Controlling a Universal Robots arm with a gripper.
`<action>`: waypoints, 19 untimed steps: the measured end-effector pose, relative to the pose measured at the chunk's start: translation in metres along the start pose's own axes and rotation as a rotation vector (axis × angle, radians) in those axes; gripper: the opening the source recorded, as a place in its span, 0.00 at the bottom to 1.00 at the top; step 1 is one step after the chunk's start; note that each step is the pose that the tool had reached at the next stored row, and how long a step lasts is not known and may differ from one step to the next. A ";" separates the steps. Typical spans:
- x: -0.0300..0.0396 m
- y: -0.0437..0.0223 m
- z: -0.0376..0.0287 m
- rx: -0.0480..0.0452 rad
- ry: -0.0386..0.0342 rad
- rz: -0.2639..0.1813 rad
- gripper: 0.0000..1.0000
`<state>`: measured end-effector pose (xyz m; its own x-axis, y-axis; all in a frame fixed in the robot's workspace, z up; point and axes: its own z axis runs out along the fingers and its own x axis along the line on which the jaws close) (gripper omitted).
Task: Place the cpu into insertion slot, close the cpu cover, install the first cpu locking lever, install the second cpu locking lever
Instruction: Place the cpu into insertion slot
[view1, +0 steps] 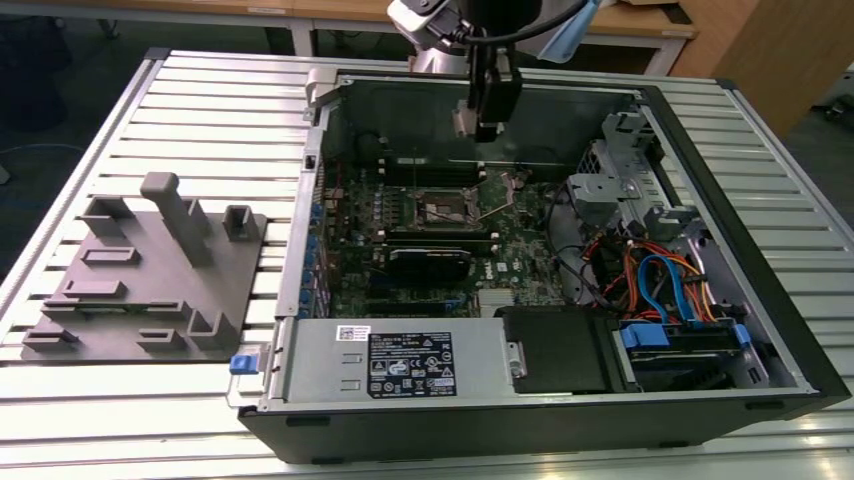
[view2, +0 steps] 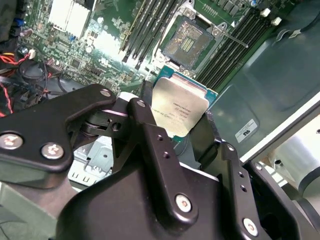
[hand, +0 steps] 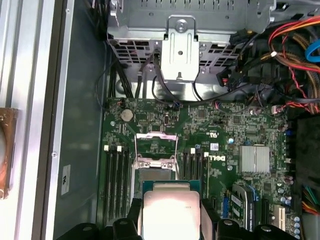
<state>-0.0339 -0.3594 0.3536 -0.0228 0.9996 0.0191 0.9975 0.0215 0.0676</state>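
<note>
Gripping the cpu (view2: 179, 106) by two opposite edges, the tool (view2: 175, 120) hangs closed on it over the open computer case (view1: 534, 425), apart from its walls. The insertion slot (view2: 186, 42) lies uncovered below, just beyond the chip, with long memory slots (view2: 145, 27) flanking both sides.

The cpu (view2: 180, 106), clamped between the claw's (view2: 176, 117) matt black fingers (view2: 150, 131), has a dull, smooth silver-tan metal lid on a green edge. Below the claw the circuit board (view2: 100, 65) is glossy green, and the case wall (view2: 270, 65) beside it is matt grey sheet metal.
</note>
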 end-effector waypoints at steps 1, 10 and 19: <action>0.0000 -0.0001 0.0012 0.0001 0.0000 0.000 0.54; -0.0002 -0.0005 0.0085 0.0001 -0.0001 0.002 0.54; -0.0002 -0.0007 0.0108 0.0001 -0.0001 0.002 0.54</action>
<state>-0.0339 -0.3594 0.3428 -0.0213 0.9996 0.0192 0.9975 0.0199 0.0674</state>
